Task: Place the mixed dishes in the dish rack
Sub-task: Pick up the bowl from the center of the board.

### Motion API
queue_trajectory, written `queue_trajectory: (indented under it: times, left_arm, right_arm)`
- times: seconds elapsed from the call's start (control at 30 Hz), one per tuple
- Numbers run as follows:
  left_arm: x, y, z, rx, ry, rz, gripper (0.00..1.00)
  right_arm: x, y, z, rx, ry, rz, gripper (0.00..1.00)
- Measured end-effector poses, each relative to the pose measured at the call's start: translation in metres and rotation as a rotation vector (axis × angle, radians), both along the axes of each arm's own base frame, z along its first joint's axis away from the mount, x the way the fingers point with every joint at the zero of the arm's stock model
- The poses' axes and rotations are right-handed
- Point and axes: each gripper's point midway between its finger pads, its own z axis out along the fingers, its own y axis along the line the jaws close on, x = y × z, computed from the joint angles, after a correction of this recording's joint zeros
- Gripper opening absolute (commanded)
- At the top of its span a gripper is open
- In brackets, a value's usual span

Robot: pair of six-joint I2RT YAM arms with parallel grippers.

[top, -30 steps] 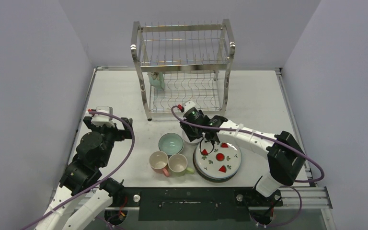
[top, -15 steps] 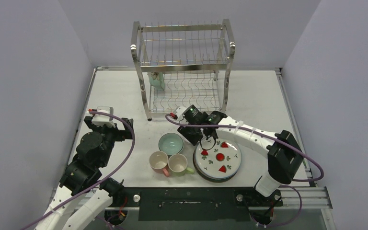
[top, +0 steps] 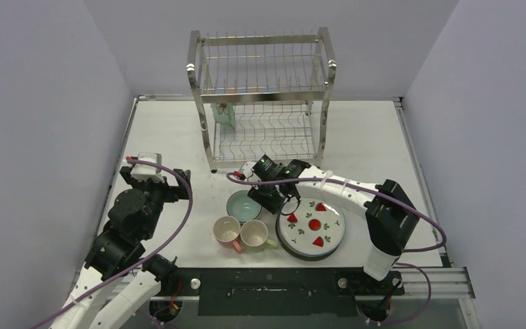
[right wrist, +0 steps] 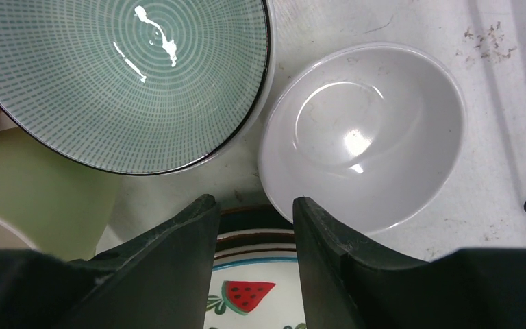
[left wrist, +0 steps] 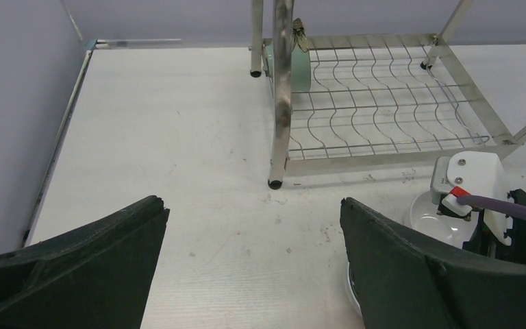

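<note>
Rack (top: 260, 40) at far middle of the table (top: 370, 137); mint dish (left wrist: 294, 68) on edge at left end of its lower tier. Other dishes grouped near the arm bases: mint bowl (right wrist: 120, 75), white bowl (right wrist: 363, 137) just beside it, watermelon plate (top: 315, 229), pink mug (top: 227, 232) touching green mug (top: 255, 234). Right gripper (right wrist: 253, 205) over the gap between both bowls and the plate, jaws partly apart, nothing clamped. Left gripper (left wrist: 252, 205) spread wide, empty, at the table's left side, well apart from the dishes.
</note>
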Motion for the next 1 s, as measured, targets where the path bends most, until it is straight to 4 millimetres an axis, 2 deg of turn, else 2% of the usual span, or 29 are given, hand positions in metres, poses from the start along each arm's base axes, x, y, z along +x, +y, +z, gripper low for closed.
queue_trajectory:
  times: [0.37,0.67,0.8,1.0]
  left_arm:
    - [0.000,0.000,0.000,0.000,0.000,0.000,0.97]
    - [0.000,0.000,0.000,0.000,0.000,0.000,0.97]
    - [0.000,0.000,0.000,0.000,0.000,0.000,0.97]
    - [0.000,0.000,0.000,0.000,0.000,0.000,0.97]
  right_arm:
    - [0.001,0.006,-0.018,-0.023,0.022,0.011,0.35]
    - [0.003,0.008,-0.029,-0.034,0.027,0.010,0.14]
    - [0.006,0.011,-0.029,-0.028,0.018,0.012,0.01]
    - [0.012,0.014,-0.027,-0.017,-0.013,0.008,0.00]
